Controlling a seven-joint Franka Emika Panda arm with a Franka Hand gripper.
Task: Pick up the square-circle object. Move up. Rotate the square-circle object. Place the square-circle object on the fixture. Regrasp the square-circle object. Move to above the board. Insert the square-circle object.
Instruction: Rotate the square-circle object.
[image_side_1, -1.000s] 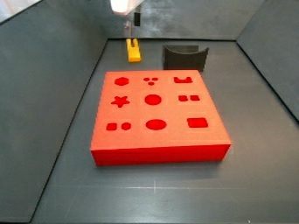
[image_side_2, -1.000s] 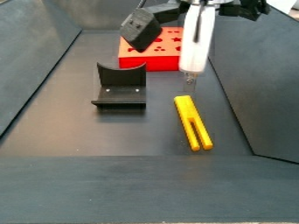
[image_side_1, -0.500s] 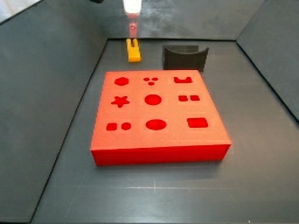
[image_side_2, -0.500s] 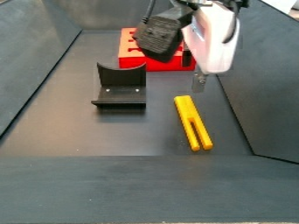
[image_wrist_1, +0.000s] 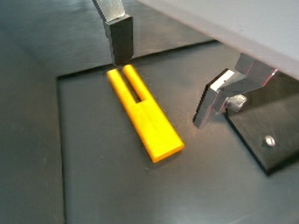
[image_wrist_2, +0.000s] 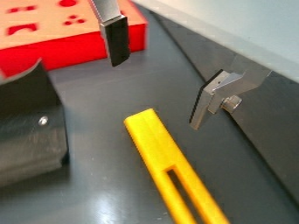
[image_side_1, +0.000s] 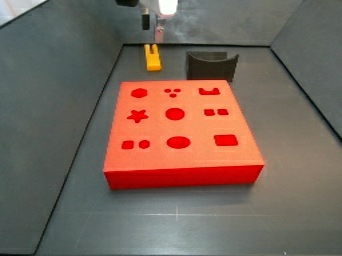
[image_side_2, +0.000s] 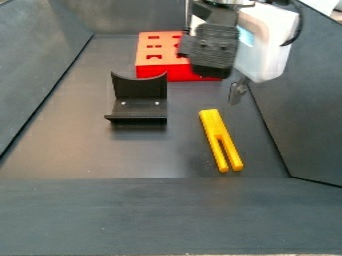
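Broadly, most of the worktop's middle is taken up by the board (image_side_1: 181, 134), a red slab whose darker recesses (star, circles, squares) are all seen empty in a side view; nothing is held in any of them. Behind it, toward the far edge, the fixture (image_side_1: 211, 65) is stood, a dark block whose U-shaped notch is likewise unoccupied. The gripper (image_wrist_1: 167, 69) is hung over the floor near the far edge, its silver fingers (image_wrist_1: 121, 37) spread well apart with nothing between them. The square-circle object (image_wrist_1: 145, 112), a slotted yellow bar, is laid flat on the floor just beside the fixture, apart from the board; in both wrist views it is seen below the open jaws, untouched.

Pick-up is judged not yet begun. A poor grasp could result if the jaws are lowered off the bar's line: one finger appears nearly over its end, so the bar could be struck, pushed or spun instead of straddled. A pinch too near one end could let it tilt when lifted.
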